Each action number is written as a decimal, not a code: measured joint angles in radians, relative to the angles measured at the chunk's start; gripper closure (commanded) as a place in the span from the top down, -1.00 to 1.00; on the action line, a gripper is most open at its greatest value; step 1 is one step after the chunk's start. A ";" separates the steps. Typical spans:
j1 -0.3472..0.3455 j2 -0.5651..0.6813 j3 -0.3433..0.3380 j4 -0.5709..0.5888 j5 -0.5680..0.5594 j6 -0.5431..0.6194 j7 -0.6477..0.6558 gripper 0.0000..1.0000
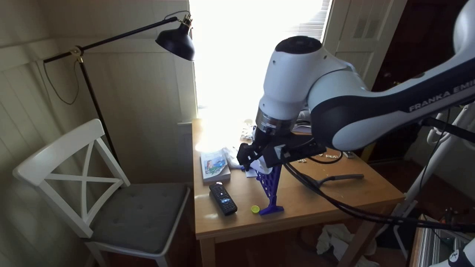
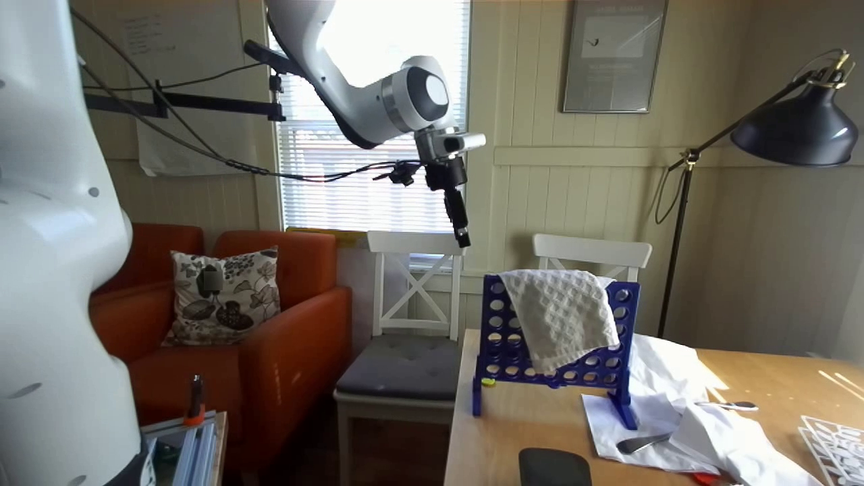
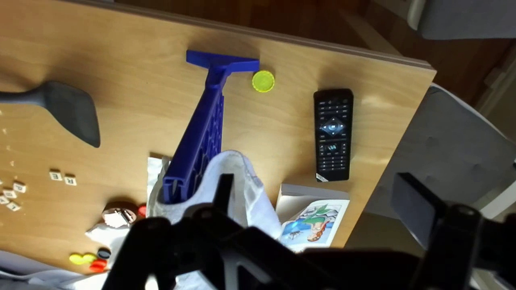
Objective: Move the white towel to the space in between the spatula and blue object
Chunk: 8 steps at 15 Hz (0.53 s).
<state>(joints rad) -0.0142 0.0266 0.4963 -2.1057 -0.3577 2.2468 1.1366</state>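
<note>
Straight to the white towel (image 2: 563, 317), draped over the top of the blue rack (image 2: 622, 324): an exterior view gives us its waffle weave, hanging down across the round holes. Up above, clear of the cloth, hovers the hand (image 2: 463, 237), seen edge-on there; over to the wrist view, and its jaws stand wide apart, gripping nothing.

From this high angle one end of the rack pokes out bare, a yellow disc (image 3: 263, 81) just beside its foot. Spatula (image 3: 72, 112) on one side, well apart; remote control (image 3: 333, 135) on the other, an illustrated book (image 3: 314, 225) near it. The wrist view has the spatula's blade but crops the handle; an exterior view runs that handle out in full, the blade partly hidden. Only the wrist view makes letters readable on the little tiles (image 3: 69, 180), R among them, loose on the counter (image 3: 133, 121).

Wider now: an orange armchair (image 2: 304, 337) with a patterned cushion (image 2: 226, 297), caught in an exterior view alone, and a black lamp (image 1: 178, 42) in both exterior views.
</note>
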 measured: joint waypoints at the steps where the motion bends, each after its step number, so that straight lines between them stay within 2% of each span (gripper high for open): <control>1: 0.038 0.036 -0.036 0.032 0.000 -0.020 0.022 1.00; 4: 0.128 0.110 -0.138 0.112 0.000 -0.061 0.043 1.00; 8: 0.188 0.143 -0.234 0.176 0.000 -0.095 0.014 1.00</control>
<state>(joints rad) 0.1734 0.1698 0.2620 -1.9293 -0.3581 2.1520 1.1507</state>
